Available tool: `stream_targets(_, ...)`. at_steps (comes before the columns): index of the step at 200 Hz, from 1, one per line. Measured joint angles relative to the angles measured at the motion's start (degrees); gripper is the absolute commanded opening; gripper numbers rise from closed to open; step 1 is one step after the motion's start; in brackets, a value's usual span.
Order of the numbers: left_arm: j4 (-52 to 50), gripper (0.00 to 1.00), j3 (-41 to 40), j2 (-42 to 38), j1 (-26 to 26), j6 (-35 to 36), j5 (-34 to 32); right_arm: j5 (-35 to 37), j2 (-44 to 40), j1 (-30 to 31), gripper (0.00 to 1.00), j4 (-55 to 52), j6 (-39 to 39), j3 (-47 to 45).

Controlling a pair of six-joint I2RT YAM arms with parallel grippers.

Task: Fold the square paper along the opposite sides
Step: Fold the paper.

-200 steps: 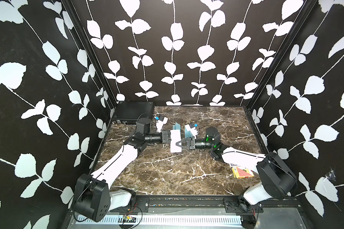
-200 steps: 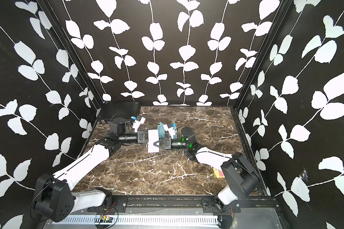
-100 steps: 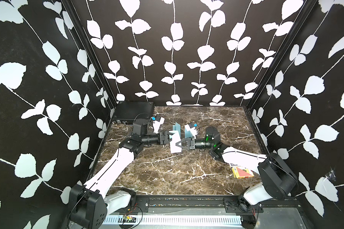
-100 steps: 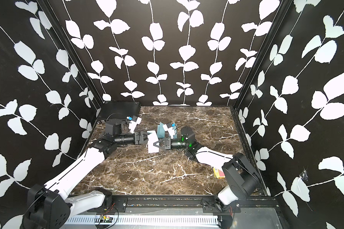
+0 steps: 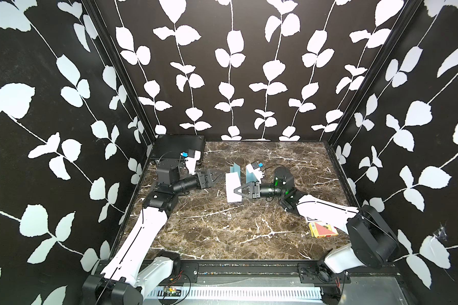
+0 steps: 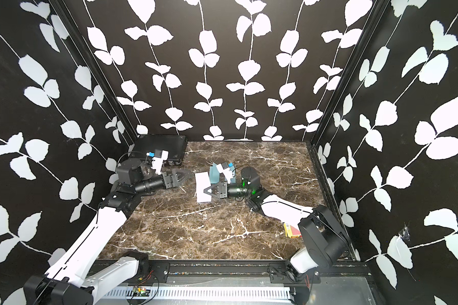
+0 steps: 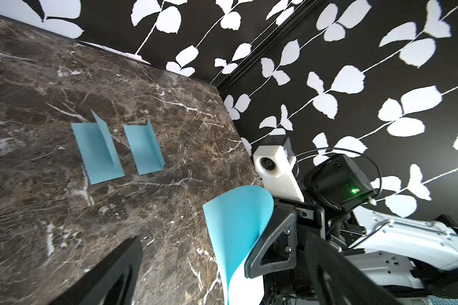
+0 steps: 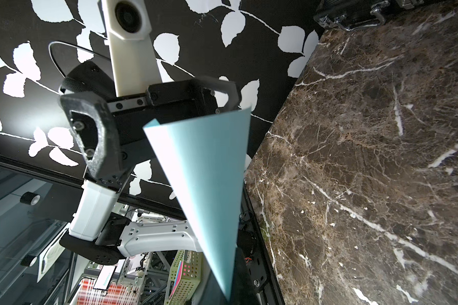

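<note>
The square paper (image 5: 232, 187), white on one face and light blue on the other, hangs well above the marble table (image 5: 222, 232), bent in a curve. My right gripper (image 5: 238, 192) is shut on its right edge; the right wrist view shows the blue sheet (image 8: 206, 171) running into the jaws of the right gripper (image 8: 230, 285). My left gripper (image 5: 216, 177) stands open a little left of the paper, apart from it. The left wrist view shows the left gripper's fingers (image 7: 111, 272) spread wide, with the paper (image 7: 236, 224) ahead of them.
Two folded blue papers (image 7: 98, 153) (image 7: 143, 150) stand on the table just behind the grippers. A black case (image 5: 179, 145) lies in the back left corner. A red and yellow card box (image 5: 323, 229) lies under the right arm near the right wall.
My left gripper has opened, let go of the paper's left edge and drawn back to the left. The right gripper keeps its hold, and the paper has stayed where it was.
</note>
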Motion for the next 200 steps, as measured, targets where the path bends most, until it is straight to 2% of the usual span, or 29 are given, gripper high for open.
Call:
stream_targets(49,7.2,0.99,-5.1,2.5,-5.9,-3.9,0.4,-0.4,0.0,0.0,0.07,-0.8,-0.2,0.8)
stream_targets(69,9.1,0.91,-5.6,3.5,-6.9,-4.9,0.5,-0.4,0.0,0.0,0.07,-1.0,-0.3,0.9)
stream_targets(116,11.4,0.46,-5.8,3.9,-8.0,-5.7,0.5,-0.4,0.0,0.0,0.07,-1.6,-0.8,1.4)
stream_targets(190,10.0,0.0,-5.5,5.1,-8.1,-4.5,0.5,-0.4,0.0,0.0,0.11,-3.5,-1.5,1.8)
stream_targets(200,9.8,0.0,-5.4,5.2,-8.1,-4.3,0.5,-0.4,0.0,0.0,0.12,-3.8,-1.6,1.8)
